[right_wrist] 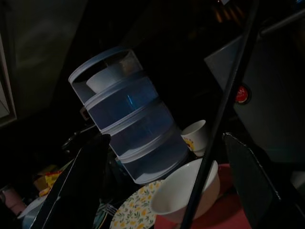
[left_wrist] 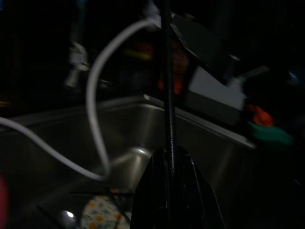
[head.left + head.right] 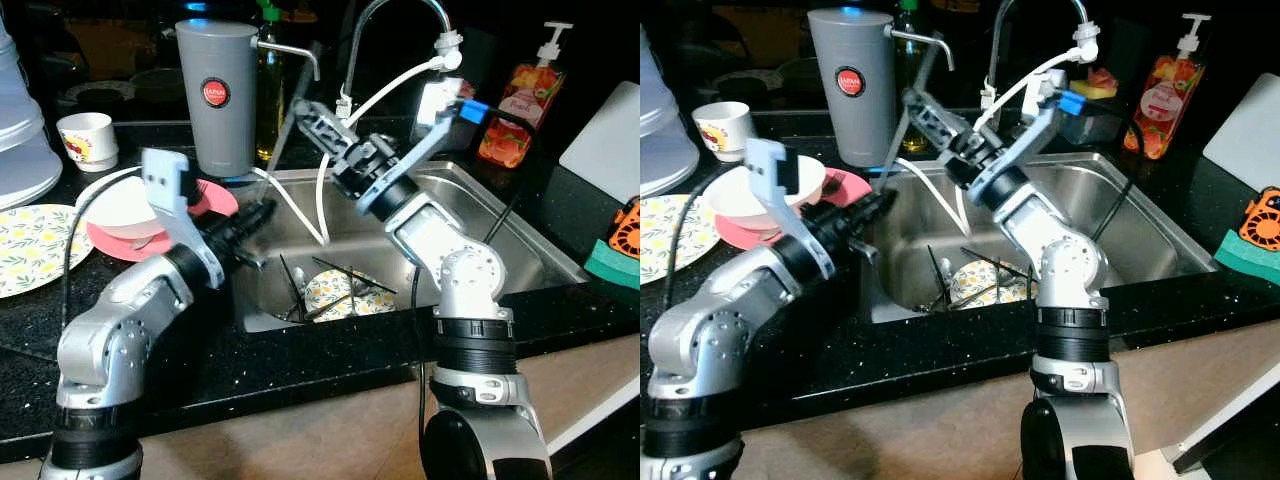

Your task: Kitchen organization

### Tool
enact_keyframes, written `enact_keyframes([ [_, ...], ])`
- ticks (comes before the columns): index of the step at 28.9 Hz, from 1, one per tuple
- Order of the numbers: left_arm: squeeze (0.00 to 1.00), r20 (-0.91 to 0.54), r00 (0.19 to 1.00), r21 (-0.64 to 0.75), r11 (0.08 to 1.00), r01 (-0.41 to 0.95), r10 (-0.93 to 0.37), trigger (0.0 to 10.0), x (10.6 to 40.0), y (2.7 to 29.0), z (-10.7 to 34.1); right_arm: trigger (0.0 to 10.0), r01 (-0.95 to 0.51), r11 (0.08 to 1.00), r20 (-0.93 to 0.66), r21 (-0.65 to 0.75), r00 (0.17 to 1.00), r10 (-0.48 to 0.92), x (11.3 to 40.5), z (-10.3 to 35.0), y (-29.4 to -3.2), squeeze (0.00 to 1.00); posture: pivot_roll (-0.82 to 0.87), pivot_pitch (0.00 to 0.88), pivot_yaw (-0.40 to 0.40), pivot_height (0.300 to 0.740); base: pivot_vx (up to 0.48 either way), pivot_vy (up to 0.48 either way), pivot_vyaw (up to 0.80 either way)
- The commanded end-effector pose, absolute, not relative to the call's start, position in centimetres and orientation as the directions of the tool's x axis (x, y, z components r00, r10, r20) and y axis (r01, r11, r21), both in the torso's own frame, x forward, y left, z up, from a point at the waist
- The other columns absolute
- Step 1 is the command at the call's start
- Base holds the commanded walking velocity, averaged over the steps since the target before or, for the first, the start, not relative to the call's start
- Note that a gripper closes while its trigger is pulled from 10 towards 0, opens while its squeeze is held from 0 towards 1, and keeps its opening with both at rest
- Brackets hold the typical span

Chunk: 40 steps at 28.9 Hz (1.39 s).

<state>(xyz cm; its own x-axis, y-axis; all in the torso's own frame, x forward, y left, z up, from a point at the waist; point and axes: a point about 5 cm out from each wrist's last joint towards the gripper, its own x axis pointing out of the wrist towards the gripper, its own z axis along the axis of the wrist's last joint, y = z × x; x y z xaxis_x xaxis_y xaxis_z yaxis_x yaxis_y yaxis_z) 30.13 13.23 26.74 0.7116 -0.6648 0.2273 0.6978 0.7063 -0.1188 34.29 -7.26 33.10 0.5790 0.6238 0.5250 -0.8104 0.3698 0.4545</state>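
Observation:
My left gripper (image 3: 262,210) hovers over the left rim of the steel sink (image 3: 500,215), shut on the lower end of a thin dark chopstick (image 3: 285,130) that slants up toward my right gripper. The left wrist view shows the chopstick (image 2: 167,86) rising out of the closed fingers (image 2: 152,191). My right gripper (image 3: 305,112) reaches across from above the sink and stands open around the upper part of the stick; its fingers (image 1: 86,191) sit well apart with the chopstick (image 1: 219,119) between them. A floral plate (image 3: 335,295) with more chopsticks (image 3: 350,275) lies in the sink.
A grey jug (image 3: 215,95), a pink plate (image 3: 110,240) bearing a white bowl (image 3: 125,205), a floral plate (image 3: 30,245) and a cup (image 3: 88,140) stand on the left counter. Faucet (image 3: 390,20) and white hose (image 3: 322,200) hang over the sink. Soap bottle (image 3: 520,100), green sponge (image 3: 615,262) lie right.

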Motion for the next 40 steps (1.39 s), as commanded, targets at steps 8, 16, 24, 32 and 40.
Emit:
enact_keyframes([
  [8, 0.0, 0.197, 0.668, -0.094, 0.664, 0.742, -0.718, 0.0, 29.5, 12.6, 26.7, 10.0, -0.812, 0.375, 0.506, 0.447, 0.575, 0.643, 34.0, 32.9, -7.3, 0.0, -0.02, 0.058, -0.052, 0.74, 0.0, 0.0, 0.0],
  [16, 0.0, 0.191, 0.673, -0.091, 0.669, 0.737, -0.715, 0.0, 29.5, 12.8, 26.9, 8.6, -0.804, 0.379, 0.487, 0.459, 0.584, 0.649, 34.1, 32.7, -7.4, 0.0, -0.02, 0.061, -0.052, 0.74, 0.0, 0.0, 0.0],
  [24, 0.0, 0.189, 0.673, -0.091, 0.67, 0.737, -0.715, 0.0, 29.4, 13.0, 27.0, 0.0, -0.804, 0.367, 0.485, 0.469, 0.581, 0.653, 34.1, 32.4, -7.3, 0.0, -0.02, 0.066, -0.054, 0.74, 0.0, 0.0, 0.0],
  [32, 0.0, 0.174, 0.671, -0.09, 0.667, 0.74, -0.721, 0.0, 29.3, 13.1, 26.8, 0.0, -0.8, 0.374, 0.473, 0.468, 0.585, 0.659, 34.2, 32.0, -7.3, 0.0, -0.02, 0.069, -0.055, 0.74, 0.0, 0.0, 0.0],
  [40, 0.0, 0.157, 0.672, -0.076, 0.669, 0.739, -0.724, 0.0, 29.4, 13.1, 26.8, 0.0, -0.787, 0.394, 0.473, 0.474, 0.605, 0.64, 34.4, 31.9, -7.7, 0.0, -0.02, 0.085, -0.051, 0.74, 0.0, 0.0, 0.0],
])
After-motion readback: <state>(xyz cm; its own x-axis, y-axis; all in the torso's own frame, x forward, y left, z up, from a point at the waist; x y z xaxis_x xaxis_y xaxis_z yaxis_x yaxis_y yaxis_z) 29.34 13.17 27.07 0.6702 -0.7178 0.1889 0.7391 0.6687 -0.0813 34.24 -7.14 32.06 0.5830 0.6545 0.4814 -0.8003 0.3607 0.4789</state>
